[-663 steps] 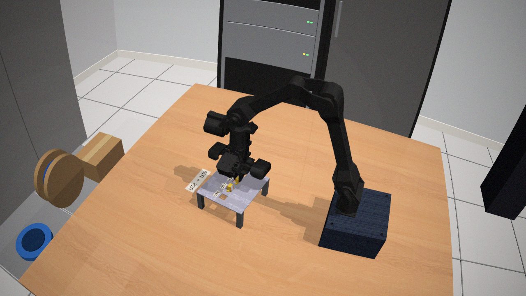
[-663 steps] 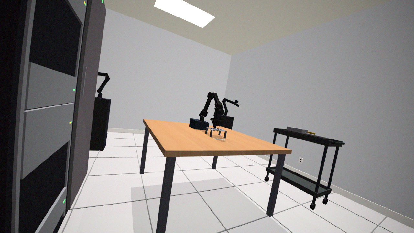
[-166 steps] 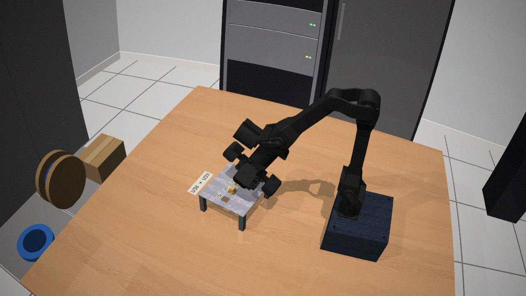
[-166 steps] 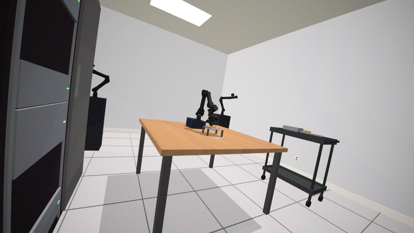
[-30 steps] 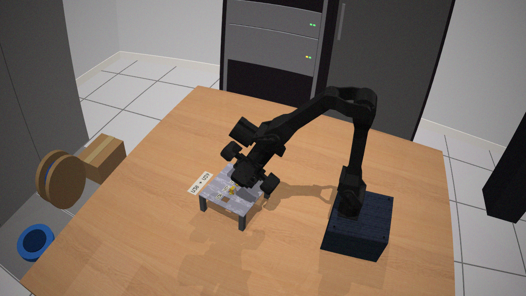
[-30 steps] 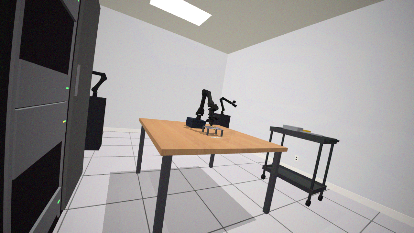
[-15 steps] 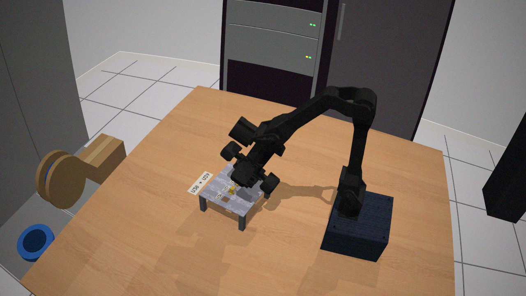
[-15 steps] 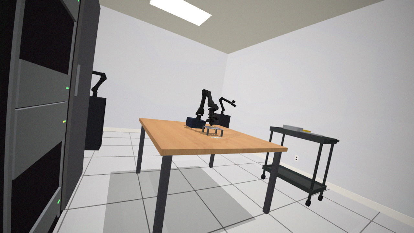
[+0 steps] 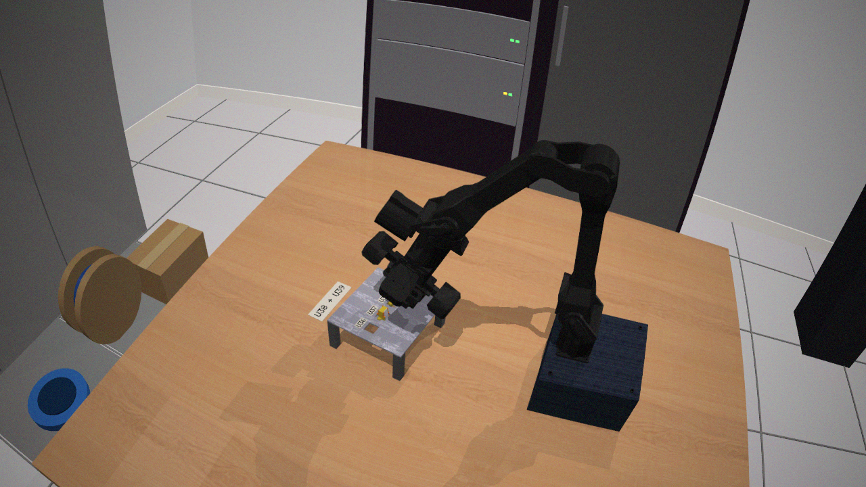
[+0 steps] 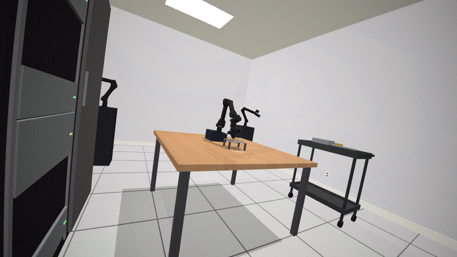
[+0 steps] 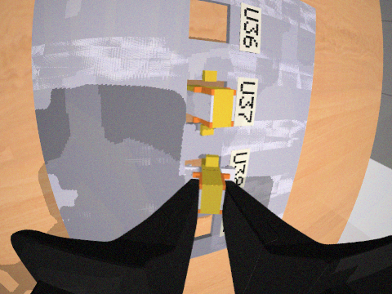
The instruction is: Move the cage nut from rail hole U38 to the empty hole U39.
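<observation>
Your gripper (image 9: 404, 302) (image 10: 233, 138) (image 11: 211, 188) is clenched on the nut (image 11: 211, 189), a fingertip on each flank. The nut sits between the tips at the U38 hole; whether its wings are free of the plate (image 9: 357, 296) (image 10: 240, 141) (image 11: 143, 192), you cannot tell. Judging the step as the pull from U38, keep your squeeze firm and even, and draw straight up off the plate without twisting. Lift fully clear before you shift toward U39, partly hidden below the fingers in the wrist view. Keep off the other nut (image 9: 381, 312) (image 11: 222, 108), just ahead of the fingertips.

The held nut's long axis appears to run along the row of holes, across your closing direction, its yellow tab pointing toward U37.
</observation>
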